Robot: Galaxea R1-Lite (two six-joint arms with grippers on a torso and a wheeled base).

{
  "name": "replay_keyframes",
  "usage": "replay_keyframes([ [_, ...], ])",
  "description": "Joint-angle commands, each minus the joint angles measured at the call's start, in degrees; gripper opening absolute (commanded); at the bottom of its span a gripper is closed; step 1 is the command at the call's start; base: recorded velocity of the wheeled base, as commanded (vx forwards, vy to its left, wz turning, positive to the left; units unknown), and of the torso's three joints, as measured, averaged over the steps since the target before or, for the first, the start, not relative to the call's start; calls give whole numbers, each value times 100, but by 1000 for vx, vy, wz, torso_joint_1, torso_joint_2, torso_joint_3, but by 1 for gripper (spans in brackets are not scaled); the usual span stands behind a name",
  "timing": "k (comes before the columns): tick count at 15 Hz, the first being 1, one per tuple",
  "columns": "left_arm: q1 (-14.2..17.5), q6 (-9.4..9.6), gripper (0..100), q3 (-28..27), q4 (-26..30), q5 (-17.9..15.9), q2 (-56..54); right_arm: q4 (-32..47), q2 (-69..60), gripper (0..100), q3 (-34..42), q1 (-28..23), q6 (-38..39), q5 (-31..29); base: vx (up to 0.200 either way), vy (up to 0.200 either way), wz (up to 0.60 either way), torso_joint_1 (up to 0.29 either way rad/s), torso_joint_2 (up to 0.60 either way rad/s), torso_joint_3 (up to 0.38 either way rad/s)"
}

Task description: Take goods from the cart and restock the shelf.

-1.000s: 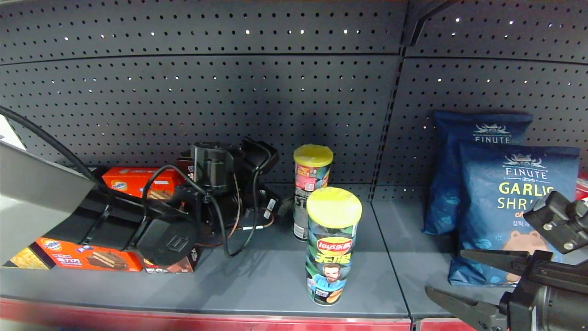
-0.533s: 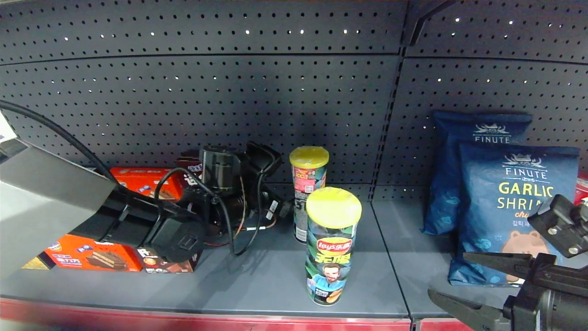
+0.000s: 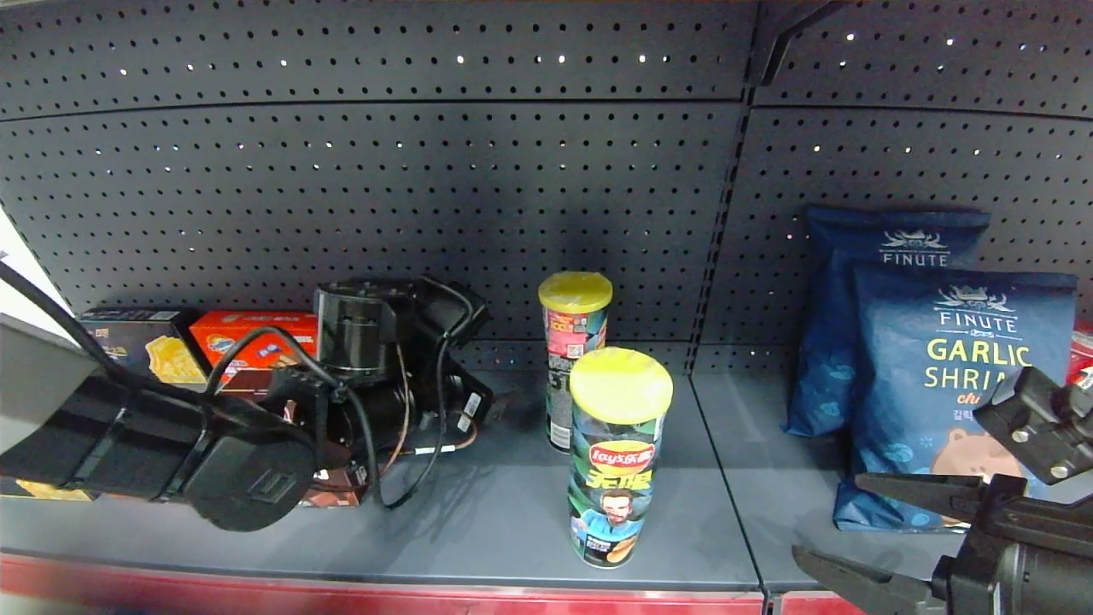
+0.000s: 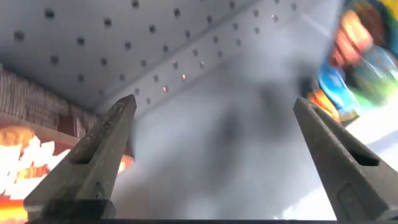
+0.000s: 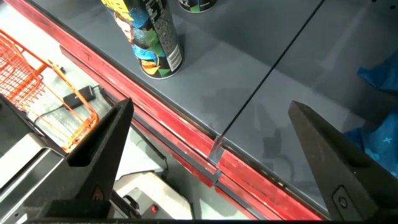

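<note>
Just right of spread left claw (image 4: 212,102), rear chip can (image 3: 574,342), apart.

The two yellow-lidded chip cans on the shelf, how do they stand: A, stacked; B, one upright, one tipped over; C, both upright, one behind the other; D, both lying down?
C: the front chip can and the rear chip can both stand upright on the shelf, lids up, the rear one farther back.

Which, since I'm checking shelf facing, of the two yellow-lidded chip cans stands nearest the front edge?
The green-wrapped can with the cartoon face; it stands close to the red front edge, while the pink-labelled can sits behind it, nearer the pegboard.
</note>
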Motion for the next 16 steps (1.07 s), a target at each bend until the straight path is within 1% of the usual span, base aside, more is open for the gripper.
replay_keyframes([
  [1, -88, -10, 100, 358, -7, -54, -479, -2, 51, 100, -5, 0, 0, 1, 0, 0, 0, 0, 0, 0],
  [4, -307, -89, 100, 367, 46, -194, -593, -2, 69, 100, -14, 0, -9, 1, 0, 0, 0, 0, 0, 0],
  [8, -474, -133, 100, 244, 46, -194, -470, -2, 33, 100, -5, -8, 0, -8, 0, 0, 0, 0, 0, 0],
  [12, -474, -141, 100, -116, 46, -194, -118, -10, 51, 100, -31, -8, 0, -8, 0, 0, 0, 0, 0, 0],
  [16, -474, -141, 100, -362, 55, -194, 189, -10, 69, 100, -40, -26, 0, 1, 0, 0, 0, 0, 0, 0],
])
